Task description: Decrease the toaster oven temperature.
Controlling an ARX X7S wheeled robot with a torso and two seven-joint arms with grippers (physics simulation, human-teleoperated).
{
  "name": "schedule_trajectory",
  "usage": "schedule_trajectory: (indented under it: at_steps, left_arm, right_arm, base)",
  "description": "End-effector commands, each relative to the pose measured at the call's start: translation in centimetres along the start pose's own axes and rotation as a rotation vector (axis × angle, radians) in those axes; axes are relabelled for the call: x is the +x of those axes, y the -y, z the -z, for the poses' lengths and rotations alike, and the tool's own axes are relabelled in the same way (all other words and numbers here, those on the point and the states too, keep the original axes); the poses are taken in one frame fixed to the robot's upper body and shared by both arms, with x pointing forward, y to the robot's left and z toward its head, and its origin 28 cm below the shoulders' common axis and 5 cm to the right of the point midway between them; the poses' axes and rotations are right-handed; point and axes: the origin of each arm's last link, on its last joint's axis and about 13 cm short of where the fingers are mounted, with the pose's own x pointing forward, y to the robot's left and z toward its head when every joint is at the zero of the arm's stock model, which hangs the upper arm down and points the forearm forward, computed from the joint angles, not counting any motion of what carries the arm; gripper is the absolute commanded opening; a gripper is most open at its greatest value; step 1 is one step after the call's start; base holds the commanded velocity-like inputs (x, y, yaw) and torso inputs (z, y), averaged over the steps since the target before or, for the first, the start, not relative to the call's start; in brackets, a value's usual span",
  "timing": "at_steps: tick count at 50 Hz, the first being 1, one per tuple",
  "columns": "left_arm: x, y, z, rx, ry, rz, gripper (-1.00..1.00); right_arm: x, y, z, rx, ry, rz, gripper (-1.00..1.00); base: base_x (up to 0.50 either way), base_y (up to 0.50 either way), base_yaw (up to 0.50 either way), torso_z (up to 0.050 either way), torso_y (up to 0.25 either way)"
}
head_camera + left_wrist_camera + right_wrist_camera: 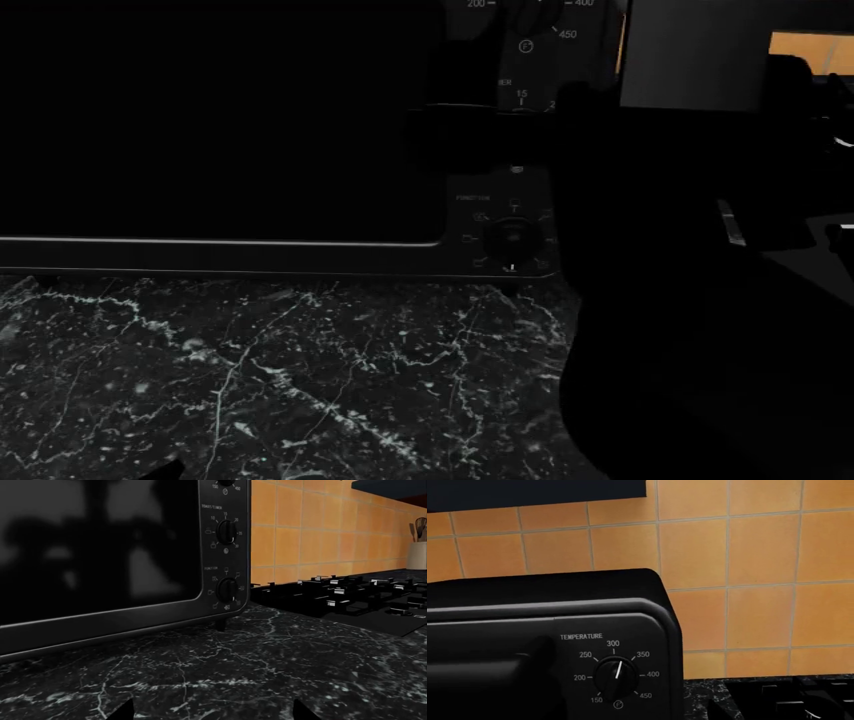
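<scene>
One small, stiff black round temperature knob (616, 675), topmost on the heavy black glass-doored toaster oven (100, 555) standing on the black marble counter (267, 670), best pinched across its ridge; claw states impossible to tell.

Ahead of you the toaster oven (100, 555) walls off the left of the left wrist frame. Its knob column (227, 532) faces open air over bare marble table (253, 670). At right the stovetop (347, 597) grates rise beside the oven. A dark arm (667, 300) blocks the head view's right.
</scene>
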Motion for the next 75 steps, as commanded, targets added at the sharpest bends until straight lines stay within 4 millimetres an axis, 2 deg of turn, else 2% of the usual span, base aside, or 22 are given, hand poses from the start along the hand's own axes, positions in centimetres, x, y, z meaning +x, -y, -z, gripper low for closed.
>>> schedule_trajectory:
  at_steps: [1,33,50,75]
  left_arm:
    - [0.1,0.0,0.0,-0.002,0.005,0.001,1.0]
    - [0.4,-0.3,0.1,-0.002,0.014,-0.002,1.0]
    - [0.3,-0.4,0.2,-0.004,0.017,-0.005,1.0]
    - [0.4,-0.4,0.2,-0.002,0.014,-0.006,1.0]
  right_arm:
    - [0.9,-0.5,-0.6,0.018,-0.001,0.024,1.0]
    - [3.6,-1.1,0.0,0.038,-0.043,0.058,1.0]
    - [4.0,-1.8,0.2,0.038,-0.053,0.016,1.0]
    - [4.3,-1.6,0.7,0.086,-0.077,0.012,1.0]
  base:
    - [0.0,0.0,0.0,0.0,0.0]
    - [0.0,0.0,0.0,0.0,0.0]
    - [0.0,0.0,0.0,0.0,0.0]
    - [0.0,0.0,0.0,0.0,0.0]
